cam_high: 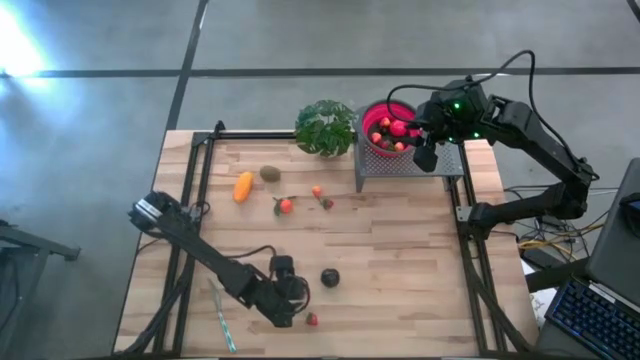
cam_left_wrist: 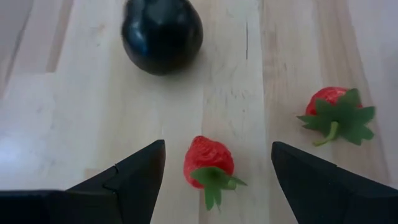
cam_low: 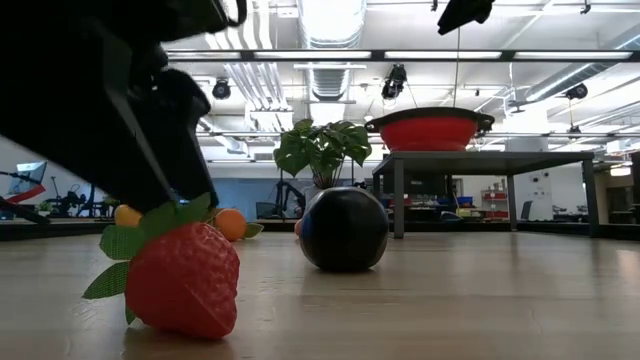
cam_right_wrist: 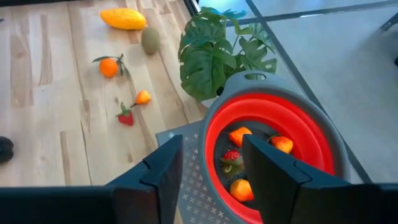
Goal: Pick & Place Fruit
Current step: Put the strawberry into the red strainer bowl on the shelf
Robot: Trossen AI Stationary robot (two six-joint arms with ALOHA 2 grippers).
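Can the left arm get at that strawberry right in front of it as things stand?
Probably yes. The left gripper is open, and the strawberry lies on bare table between its fingers, with nothing blocking; the dark round fruit sits farther off.

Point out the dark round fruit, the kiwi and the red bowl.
dark round fruit [cam_high: 330, 278], high view, its middle.
kiwi [cam_high: 270, 174], high view, its middle.
red bowl [cam_right_wrist: 314, 127], right wrist view, its inner wall.

No legible text, label, brand, number or sign on anything in view.
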